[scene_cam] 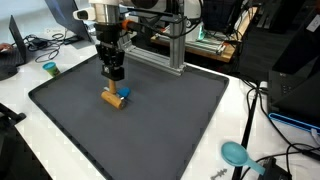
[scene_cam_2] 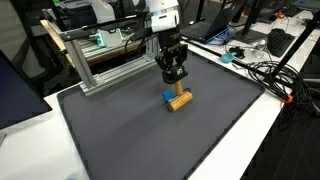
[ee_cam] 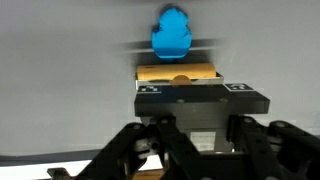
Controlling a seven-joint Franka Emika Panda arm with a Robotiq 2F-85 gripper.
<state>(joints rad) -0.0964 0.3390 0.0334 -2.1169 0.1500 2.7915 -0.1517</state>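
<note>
One rounded blue piece point(ee_cam: 172, 32), one tan wooden roller point(ee_cam: 178, 75), matte mat point(scene_cam: 185, 115).

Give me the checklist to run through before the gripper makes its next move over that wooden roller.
1. Gripper lined up over the wooden roller: ok, it hangs right above the roller in both exterior views.
2. Gripper apart from the roller: no, it holds the roller's handle between its fingers.
3. Jaw opening wide enough for the roller's handle: ok, the handle is between the fingers.
4. Roller lying flat on the dark mat: no, it hangs from the gripper.
5. Blue piece out of the fingers' path: cannot tell; it sits close beside the roller, and whether they touch is unclear.
</note>
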